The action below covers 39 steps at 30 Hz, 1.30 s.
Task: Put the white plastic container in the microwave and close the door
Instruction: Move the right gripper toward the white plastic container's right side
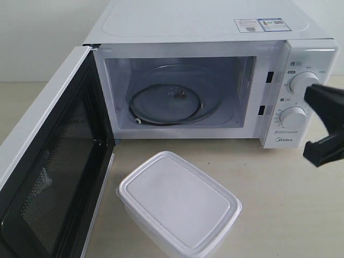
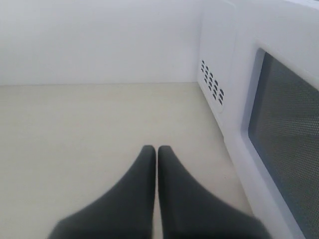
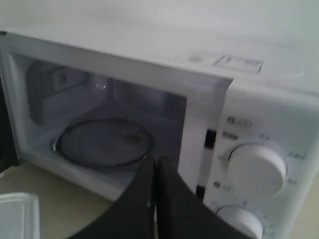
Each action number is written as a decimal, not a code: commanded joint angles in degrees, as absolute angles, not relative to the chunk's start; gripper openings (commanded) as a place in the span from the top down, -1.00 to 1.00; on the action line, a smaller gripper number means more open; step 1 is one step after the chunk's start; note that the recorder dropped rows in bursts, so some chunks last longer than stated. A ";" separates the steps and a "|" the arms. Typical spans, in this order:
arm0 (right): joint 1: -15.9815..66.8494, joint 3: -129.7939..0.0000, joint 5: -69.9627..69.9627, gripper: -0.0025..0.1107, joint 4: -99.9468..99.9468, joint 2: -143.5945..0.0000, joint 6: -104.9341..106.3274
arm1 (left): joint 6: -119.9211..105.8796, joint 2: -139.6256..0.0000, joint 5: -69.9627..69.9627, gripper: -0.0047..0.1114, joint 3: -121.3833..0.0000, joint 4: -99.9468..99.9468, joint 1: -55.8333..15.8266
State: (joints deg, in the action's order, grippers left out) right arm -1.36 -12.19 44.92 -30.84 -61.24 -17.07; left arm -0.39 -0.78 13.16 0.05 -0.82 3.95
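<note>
With the door (image 1: 51,156) open, pickup is pending: the right end effector (image 3: 155,164), pinched closed and empty, must spread around the white plastic container (image 1: 180,201).

Looks like a lab test bench: a microwave (image 1: 204,21) on a pale tabletop (image 1: 279,204) against a white wall (image 1: 43,37).
</note>
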 commanded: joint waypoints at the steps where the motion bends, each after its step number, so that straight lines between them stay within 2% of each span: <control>1: -1.62 -8.44 51.39 0.96 -32.11 -67.67 -14.02 | -0.44 -0.38 14.58 0.85 0.00 -0.39 4.04; 6: -1.62 -7.32 51.79 0.96 -32.48 -74.41 -12.85 | -0.44 -0.38 17.73 0.85 0.00 -0.39 4.04; 13: -1.49 -7.32 62.82 0.96 -38.27 -85.21 -10.64 | -0.44 -0.38 17.82 0.85 0.00 1.06 4.04; 18: -1.49 -7.32 65.15 0.96 -37.44 -90.43 -6.83 | 0.00 -0.38 17.94 0.85 0.00 1.06 4.04; 33: -1.49 -8.59 63.06 0.96 -42.02 -102.62 -5.36 | 5.90 -0.38 17.77 0.85 0.00 1.33 4.04; 39: 4.29 -13.24 54.50 0.96 -43.79 -102.63 -8.14 | 5.87 -0.38 17.35 0.85 0.00 2.60 4.04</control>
State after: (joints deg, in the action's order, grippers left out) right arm 1.47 -11.93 56.98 -43.03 -102.52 -8.49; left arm 5.15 -0.78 17.97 0.18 1.38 3.95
